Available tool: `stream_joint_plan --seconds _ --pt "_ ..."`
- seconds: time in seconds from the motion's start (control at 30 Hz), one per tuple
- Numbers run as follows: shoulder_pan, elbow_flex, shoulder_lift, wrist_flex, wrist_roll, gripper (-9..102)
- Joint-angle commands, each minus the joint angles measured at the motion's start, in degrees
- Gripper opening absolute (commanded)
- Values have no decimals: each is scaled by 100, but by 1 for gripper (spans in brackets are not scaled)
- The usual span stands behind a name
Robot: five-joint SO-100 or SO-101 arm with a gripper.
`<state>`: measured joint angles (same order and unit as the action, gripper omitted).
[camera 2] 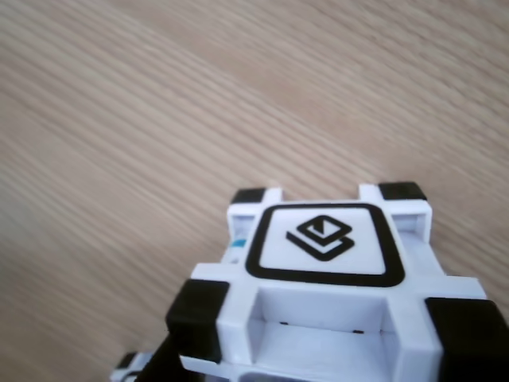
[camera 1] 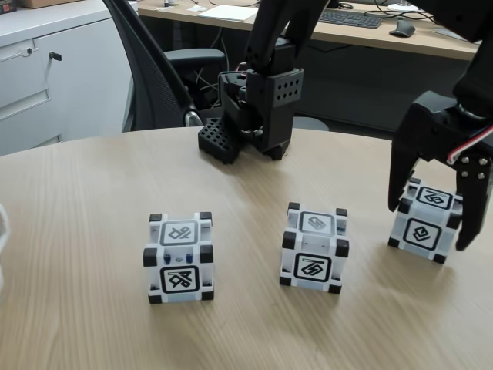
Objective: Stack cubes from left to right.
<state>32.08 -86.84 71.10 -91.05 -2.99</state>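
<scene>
Three white-grey cubes with black corners and black-framed glyphs stand in a row on the wooden table (camera 1: 92, 193). In the fixed view they are the left cube (camera 1: 179, 257), the middle cube (camera 1: 314, 247) and the right cube (camera 1: 426, 220). My black gripper (camera 1: 431, 223) is lowered over the right cube, one finger (camera 1: 401, 181) at its left side and the other at its right. The cube rests on the table. Whether the fingers press on it does not show. The other view looks down at close range on this cube (camera 2: 322, 263), its stacked-layers glyph on a side face.
The arm's black base (camera 1: 254, 116) stands at the table's far edge, behind the middle cube. An office chair (camera 1: 166, 69), a white cabinet (camera 1: 46, 69) and a desk with a keyboard (camera 1: 350, 17) lie beyond the table. A white object (camera 1: 3, 231) touches the left edge.
</scene>
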Motion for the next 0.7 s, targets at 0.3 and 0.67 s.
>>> stream_joint_plan --seconds 0.3,0.67 --pt "-26 70 114 -26 -26 5" --pt "-26 123 1028 -105 44 4"
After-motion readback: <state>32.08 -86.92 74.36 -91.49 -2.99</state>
